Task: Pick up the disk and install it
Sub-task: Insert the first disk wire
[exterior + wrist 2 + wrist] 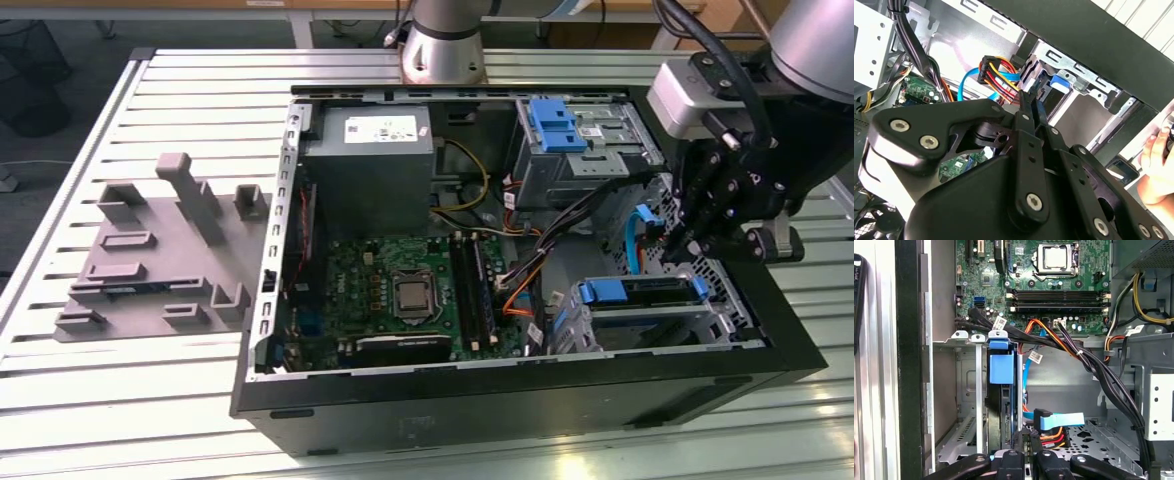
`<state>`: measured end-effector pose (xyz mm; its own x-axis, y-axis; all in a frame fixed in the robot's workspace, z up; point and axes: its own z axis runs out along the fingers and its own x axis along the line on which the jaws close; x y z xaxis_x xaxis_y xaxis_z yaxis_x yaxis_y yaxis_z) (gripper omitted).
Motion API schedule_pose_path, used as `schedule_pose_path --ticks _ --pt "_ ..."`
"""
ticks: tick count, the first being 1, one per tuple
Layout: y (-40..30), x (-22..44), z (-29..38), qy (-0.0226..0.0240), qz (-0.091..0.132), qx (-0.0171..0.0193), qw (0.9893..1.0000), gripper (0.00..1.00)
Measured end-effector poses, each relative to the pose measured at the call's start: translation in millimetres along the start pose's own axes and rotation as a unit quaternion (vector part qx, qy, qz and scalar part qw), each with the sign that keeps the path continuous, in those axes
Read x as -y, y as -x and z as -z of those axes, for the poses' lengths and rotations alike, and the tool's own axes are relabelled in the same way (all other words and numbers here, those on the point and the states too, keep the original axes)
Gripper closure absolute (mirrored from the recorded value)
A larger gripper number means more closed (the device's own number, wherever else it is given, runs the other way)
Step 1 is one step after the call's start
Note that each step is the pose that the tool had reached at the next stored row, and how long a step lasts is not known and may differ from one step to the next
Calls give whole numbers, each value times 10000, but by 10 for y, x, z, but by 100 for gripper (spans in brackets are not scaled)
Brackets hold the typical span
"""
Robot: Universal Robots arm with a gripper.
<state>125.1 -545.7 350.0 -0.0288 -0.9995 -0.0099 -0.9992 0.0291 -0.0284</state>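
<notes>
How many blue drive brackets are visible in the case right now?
2. One blue bracket sits atop the far drive cage; the other frames the disk in the near cage. The gripper may hide others.

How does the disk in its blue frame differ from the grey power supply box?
The disk is thin and slotted into a metal cage; the power supply box is bulky. The disk wears a blue frame; the box has a white sticker. Both sit inside the computer case.
</notes>
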Motion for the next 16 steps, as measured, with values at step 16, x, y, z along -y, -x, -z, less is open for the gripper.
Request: schedule_pose_path --ticks 16 --pt "-55 -1 -76 51 -55 -2 10000 84"
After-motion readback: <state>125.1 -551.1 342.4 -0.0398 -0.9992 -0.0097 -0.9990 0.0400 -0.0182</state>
